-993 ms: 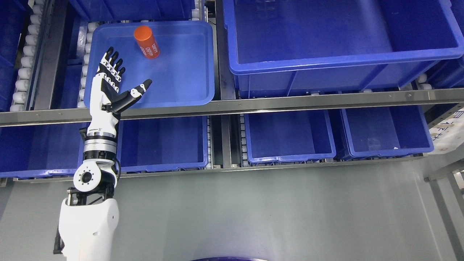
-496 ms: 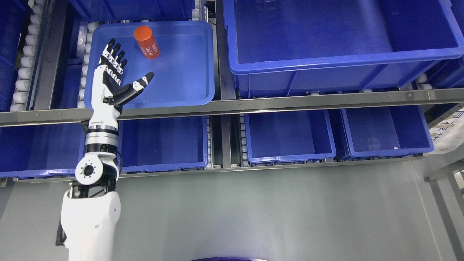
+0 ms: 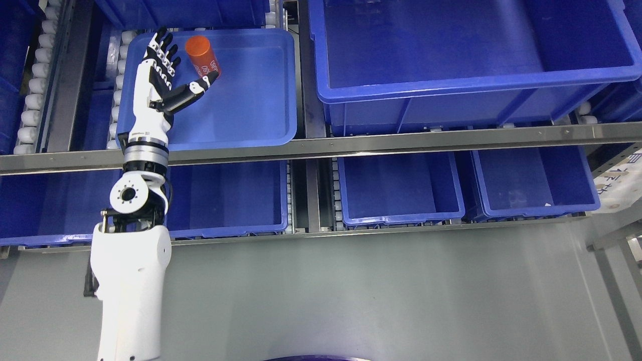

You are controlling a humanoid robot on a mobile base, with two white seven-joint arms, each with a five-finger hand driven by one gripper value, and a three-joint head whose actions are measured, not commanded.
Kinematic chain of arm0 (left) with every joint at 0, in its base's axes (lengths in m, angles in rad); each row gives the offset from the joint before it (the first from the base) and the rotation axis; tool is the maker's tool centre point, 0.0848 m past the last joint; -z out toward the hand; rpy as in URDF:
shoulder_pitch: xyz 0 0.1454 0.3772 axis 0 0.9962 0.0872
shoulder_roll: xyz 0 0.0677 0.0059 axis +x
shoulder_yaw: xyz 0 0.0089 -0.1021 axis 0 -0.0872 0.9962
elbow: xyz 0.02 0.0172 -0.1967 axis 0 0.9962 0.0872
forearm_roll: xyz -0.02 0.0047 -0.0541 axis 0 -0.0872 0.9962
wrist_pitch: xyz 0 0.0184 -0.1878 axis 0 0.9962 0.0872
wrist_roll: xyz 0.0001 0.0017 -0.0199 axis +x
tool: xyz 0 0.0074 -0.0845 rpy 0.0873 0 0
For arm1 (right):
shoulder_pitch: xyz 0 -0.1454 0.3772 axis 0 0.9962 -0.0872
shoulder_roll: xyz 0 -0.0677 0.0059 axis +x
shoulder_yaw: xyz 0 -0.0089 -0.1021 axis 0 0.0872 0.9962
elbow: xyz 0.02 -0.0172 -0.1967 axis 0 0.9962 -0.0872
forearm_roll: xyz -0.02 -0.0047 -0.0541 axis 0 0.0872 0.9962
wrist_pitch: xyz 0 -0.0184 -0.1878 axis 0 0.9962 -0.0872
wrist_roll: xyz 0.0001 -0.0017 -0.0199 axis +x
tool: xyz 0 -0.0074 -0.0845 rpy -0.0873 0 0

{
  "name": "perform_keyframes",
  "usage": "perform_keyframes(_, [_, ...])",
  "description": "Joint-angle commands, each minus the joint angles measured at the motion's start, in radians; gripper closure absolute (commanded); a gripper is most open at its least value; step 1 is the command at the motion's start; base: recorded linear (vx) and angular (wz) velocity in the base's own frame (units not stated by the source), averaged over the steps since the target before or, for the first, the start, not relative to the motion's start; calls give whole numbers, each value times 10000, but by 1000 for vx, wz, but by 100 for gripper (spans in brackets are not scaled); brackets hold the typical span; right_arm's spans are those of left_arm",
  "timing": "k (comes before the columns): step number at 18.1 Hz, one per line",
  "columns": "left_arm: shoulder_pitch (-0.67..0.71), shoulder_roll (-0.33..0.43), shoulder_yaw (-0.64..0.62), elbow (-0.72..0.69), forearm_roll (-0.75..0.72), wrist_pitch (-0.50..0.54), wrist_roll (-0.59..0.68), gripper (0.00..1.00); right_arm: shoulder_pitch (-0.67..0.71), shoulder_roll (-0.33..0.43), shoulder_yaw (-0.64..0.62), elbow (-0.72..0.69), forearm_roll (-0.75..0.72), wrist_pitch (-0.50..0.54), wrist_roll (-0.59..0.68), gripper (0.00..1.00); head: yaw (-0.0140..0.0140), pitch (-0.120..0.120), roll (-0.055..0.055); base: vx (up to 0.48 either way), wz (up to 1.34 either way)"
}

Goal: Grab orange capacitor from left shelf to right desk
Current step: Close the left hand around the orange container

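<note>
The left hand [image 3: 163, 80] reaches into the shallow blue tray [image 3: 261, 130] – fingers spread wide, holding nothing. Its thumb crosses the orange capacitor [image 3: 200, 54] near the middle of the tray's far edge, fingers behind – probably set to wrap it

Blue bins [image 3: 466, 50] — steel rail [image 3: 401, 143]

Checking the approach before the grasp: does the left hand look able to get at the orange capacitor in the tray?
Probably yes. The left hand is open beside the orange capacitor, thumb under it, fingers to its left, and nothing else lies in the tray.
</note>
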Motion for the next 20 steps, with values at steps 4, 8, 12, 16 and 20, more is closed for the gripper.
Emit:
perform_keyframes(4, [-1489, 414, 170, 3455, -108, -49, 8, 1, 30, -175, -169, -175, 31, -6, 2, 0, 0, 0, 0, 0, 0])
perform_keyframes(8, [-1950, 384, 109, 3993, -108, -18, -205, 1, 30, -175, -169, -175, 31, -6, 2, 0, 0, 0, 0, 0, 0])
perform_keyframes(12, [-2165, 277, -44, 4454, -124, -3, -544, 1, 15, -175, -169, -175, 31, -6, 2, 0, 0, 0, 0, 0, 0])
perform_keyframes(16, [-2472, 368, -213, 4945, -185, -3, -529, 1, 30, -175, -169, -175, 31, -6, 2, 0, 0, 0, 0, 0, 0])
perform_keyframes(20, [-2717, 384, -198, 5190, -430, -18, -529, 1, 30, -175, -169, -175, 31, -6, 2, 0, 0, 0, 0, 0, 0])
